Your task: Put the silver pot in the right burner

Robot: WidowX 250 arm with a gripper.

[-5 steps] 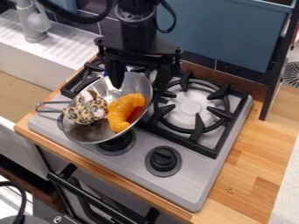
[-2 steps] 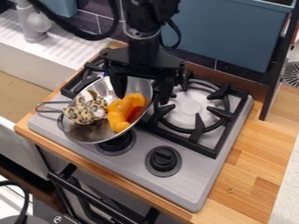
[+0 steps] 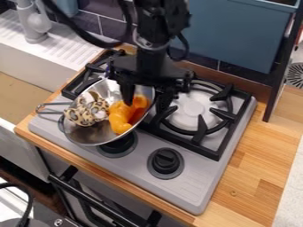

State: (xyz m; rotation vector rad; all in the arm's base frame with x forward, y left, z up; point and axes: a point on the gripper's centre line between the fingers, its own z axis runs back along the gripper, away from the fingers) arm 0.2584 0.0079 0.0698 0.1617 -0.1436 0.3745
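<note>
1. As the black gripper (image 3: 144,106) hangs over the back half of the stove (image 3: 189,190), its two fingers stand apart, spread open on either side of the right-hand rim of the silver pot (image 3: 95,136), one inside the bowl and one outside.

2. Any lettering on the left knob (image 3: 119,144) and right knob (image 3: 165,161) along the stove's front edge is too small to make out.

3. The pot's wire handle (image 3: 54,103) points left, out past the stove's left edge toward the white sink (image 3: 26,64).

4. Tilted, with its open mouth facing the front of the stove, the pot shows an oval rim whose long axis runs from the back, near the middle of the stove, down toward the front left corner.

5. The pot sits over the left side of the stove, its front rim reaching over the left knob; the right burner (image 3: 192,108) lies to its right, nearer the stove's back right corner.

6. Inside the bowl, a leopard-print item (image 3: 87,113) lies on the handle side, just beside a curved orange piece (image 3: 120,119).

7. A wooden counter (image 3: 254,164) borders the stove's right edge.
</note>
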